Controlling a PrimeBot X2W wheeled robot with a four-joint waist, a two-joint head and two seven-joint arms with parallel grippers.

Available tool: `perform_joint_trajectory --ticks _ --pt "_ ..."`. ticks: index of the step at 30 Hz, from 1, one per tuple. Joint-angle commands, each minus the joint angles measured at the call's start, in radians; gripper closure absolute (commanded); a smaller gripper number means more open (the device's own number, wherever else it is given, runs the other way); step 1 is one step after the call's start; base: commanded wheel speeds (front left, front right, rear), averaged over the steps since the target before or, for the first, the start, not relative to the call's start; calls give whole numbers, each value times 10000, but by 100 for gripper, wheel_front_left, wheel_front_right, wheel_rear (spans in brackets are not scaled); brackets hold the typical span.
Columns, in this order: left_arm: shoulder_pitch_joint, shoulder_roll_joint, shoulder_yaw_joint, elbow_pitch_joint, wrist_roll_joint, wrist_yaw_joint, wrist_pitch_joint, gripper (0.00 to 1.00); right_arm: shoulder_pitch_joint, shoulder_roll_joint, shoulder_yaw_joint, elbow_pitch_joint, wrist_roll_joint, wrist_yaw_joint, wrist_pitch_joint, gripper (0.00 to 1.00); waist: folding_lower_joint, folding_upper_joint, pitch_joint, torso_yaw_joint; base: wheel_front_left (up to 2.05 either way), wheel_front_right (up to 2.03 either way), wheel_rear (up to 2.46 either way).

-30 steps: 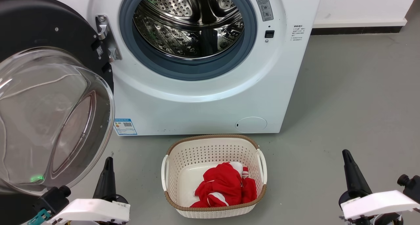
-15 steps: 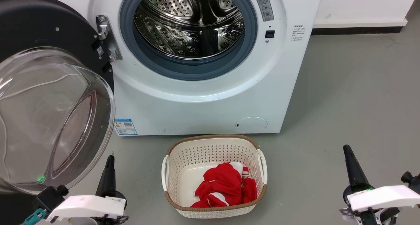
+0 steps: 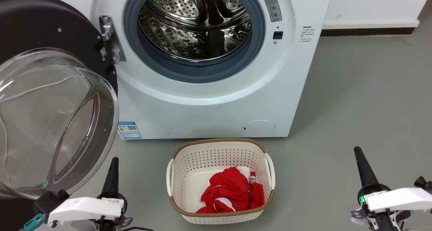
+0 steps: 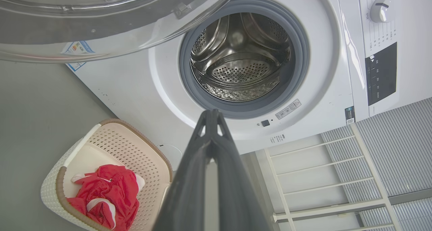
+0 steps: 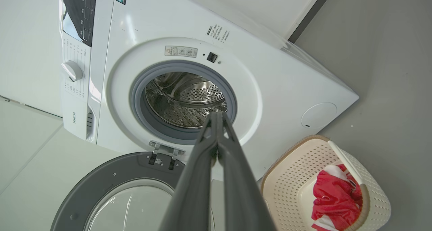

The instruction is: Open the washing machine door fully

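Observation:
The washing machine door (image 3: 37, 32), a black ring around a clear bulging glass bowl, is swung wide open to the left of the white machine (image 3: 209, 103) on its hinge (image 3: 109, 38). The steel drum (image 3: 197, 22) lies exposed. In the left wrist view the door's glass (image 4: 101, 25) spans the top, and in the right wrist view the door (image 5: 111, 177) shows below the drum. My left gripper (image 3: 114, 161) is shut and empty at the lower left, just below the glass bowl. My right gripper (image 3: 357, 150) is shut and empty at the lower right, far from the machine.
A white perforated laundry basket (image 3: 177, 163) with red clothing (image 3: 233, 190) stands on the grey floor in front of the machine, between my arms. A white wall and dark skirting (image 3: 364, 30) run behind on the right. Open floor lies to the right.
Both grippers have turned a little but stayed almost in place. The door and basket have not moved.

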Motion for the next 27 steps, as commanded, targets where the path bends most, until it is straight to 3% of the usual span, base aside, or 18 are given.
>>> perform_joint_trajectory --ticks 1,27 --pt "-264 25 23 -6 -361 -75 90 100 -198 -64 -36 0 382 -1 71 100 0 -1 -1 2 0 0 0" --pt "-571 27 125 374 -2759 -188 668 100 -511 -32 -221 352 2717 -2 551 100 0 -1 -11 26 0 0 0"
